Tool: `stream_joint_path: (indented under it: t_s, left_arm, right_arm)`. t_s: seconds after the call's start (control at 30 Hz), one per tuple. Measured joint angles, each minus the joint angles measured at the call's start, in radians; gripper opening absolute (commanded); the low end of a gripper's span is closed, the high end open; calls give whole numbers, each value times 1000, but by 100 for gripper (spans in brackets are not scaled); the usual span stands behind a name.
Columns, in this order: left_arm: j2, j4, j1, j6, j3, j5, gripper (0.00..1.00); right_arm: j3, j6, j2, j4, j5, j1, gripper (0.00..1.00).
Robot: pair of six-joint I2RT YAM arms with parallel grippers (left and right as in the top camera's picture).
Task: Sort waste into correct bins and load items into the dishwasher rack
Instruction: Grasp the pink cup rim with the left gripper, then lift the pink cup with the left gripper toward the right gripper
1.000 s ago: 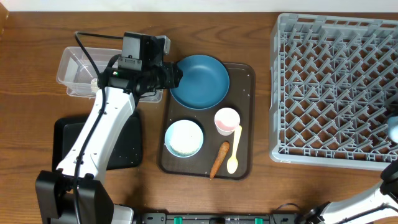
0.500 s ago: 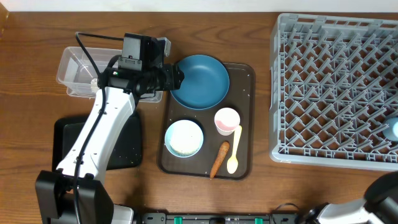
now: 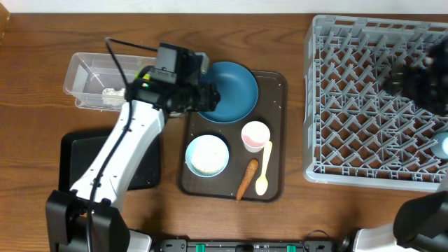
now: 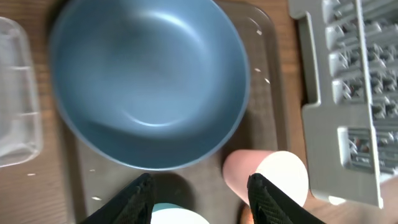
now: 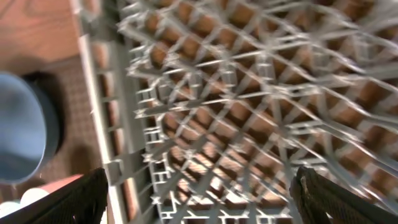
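My left gripper [image 3: 210, 98] hovers open over the left edge of the dark blue plate [image 3: 231, 87] on the brown tray. In the left wrist view its fingers [image 4: 140, 198] frame bare tray between the plate [image 4: 149, 81], the pink cup [image 4: 268, 179] and the white bowl [image 4: 177, 216]. The pink cup [image 3: 255, 135], bowl [image 3: 207, 155], carrot [image 3: 245, 180] and cream spoon [image 3: 264, 173] lie on the tray. White tissue [image 3: 112, 94] sits in the clear tub [image 3: 87, 73]. My right gripper [image 3: 420, 77], blurred, is wide open above the grey rack [image 3: 364, 105], empty in its wrist view [image 5: 202, 199].
The black tray [image 3: 143, 164] lies at the front left, partly under my left arm. The brown serving tray [image 3: 276, 105] sits between the tub and the rack. A light-blue cup [image 3: 442, 145] shows at the rack's right edge.
My left arm has moved right from the tub to the plate's edge, jaws a little wider. My right arm has swung up from the lower right to over the rack.
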Motion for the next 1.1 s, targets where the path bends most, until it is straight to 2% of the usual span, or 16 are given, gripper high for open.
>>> stream_joint_path:
  t_s: [0.33,0.7,0.77,0.83,0.93,1.1]
  left_arm:
    - [38,-1,-148,0,-27,0,51]
    - [165,-1,-245,0,-32,0,50]
    - [180,-6,-256,0,-32,0,46]
    - [191,-11,-263,1,-32,0,33]
    - [197,-13,-268,1,-32,-22,26]
    - [197,-15,-268,0,-32,-60,25]
  right_arm:
    - [-128,-12,0,112,-10,190,94]
    - [-183,-12,0,127,-10,233,94]
    - [-183,-12,0,128,-10,233,94]
    - [-183,-12,0,132,-10,233,94]
    - [-183,-12,0,139,-10,233,94]
    - [-183,-12,0,141,-10,233,94]
